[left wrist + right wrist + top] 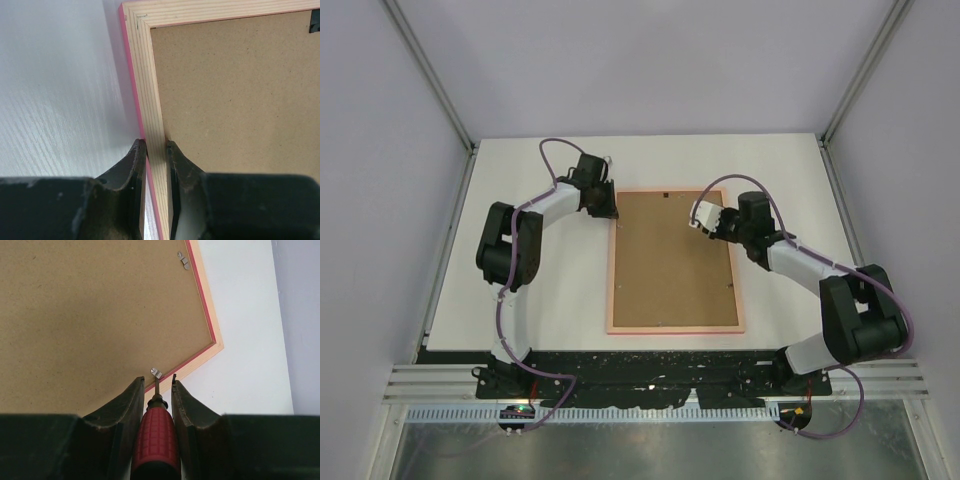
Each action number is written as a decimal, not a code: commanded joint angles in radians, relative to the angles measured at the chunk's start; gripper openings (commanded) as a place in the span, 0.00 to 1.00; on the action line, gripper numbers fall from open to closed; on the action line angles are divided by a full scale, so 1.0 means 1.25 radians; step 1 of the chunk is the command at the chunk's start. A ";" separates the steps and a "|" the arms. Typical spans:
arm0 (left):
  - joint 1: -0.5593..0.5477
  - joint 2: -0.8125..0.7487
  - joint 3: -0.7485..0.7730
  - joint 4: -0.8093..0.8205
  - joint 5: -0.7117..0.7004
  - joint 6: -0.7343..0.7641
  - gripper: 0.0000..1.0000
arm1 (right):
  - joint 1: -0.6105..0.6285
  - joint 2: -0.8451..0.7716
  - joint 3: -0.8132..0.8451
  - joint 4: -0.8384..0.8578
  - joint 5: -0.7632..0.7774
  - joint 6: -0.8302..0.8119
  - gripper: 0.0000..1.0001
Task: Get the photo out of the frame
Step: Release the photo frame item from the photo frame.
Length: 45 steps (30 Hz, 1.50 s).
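The frame (611, 290) lies face down on the white table, its pink rim around a brown backing board (670, 265). The photo is hidden beneath that board. My left gripper (611, 212) is shut on the frame's left rail near the far-left corner; in the left wrist view its fingers (156, 145) pinch the pale wood rail (145, 75). My right gripper (717, 232), over the far right rail, is shut on a red-handled screwdriver (156, 435). Seen from the right wrist, the screwdriver tip between the jaws of the gripper (157, 380) touches a small metal clip (156, 372) at the frame's edge (207, 352).
A second metal clip (183, 261) sits further along the frame's rail. A dark hanger fitting (315, 22) shows on the backing board. White table (520, 180) surrounds the frame, with enclosure walls and posts on the left, back and right.
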 commanded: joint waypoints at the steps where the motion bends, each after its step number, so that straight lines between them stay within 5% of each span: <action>1: 0.005 -0.021 -0.015 -0.007 0.011 0.016 0.00 | 0.004 -0.026 -0.026 0.036 -0.038 -0.072 0.08; 19: 0.006 -0.021 -0.013 -0.007 0.015 0.017 0.00 | 0.005 -0.077 -0.119 0.113 -0.120 -0.266 0.08; 32: 0.006 -0.022 -0.015 -0.006 0.015 0.017 0.00 | -0.001 -0.142 -0.059 -0.059 -0.145 -0.254 0.08; 45: 0.006 -0.021 -0.015 -0.006 0.015 0.017 0.00 | -0.003 -0.110 -0.061 -0.052 -0.090 -0.352 0.08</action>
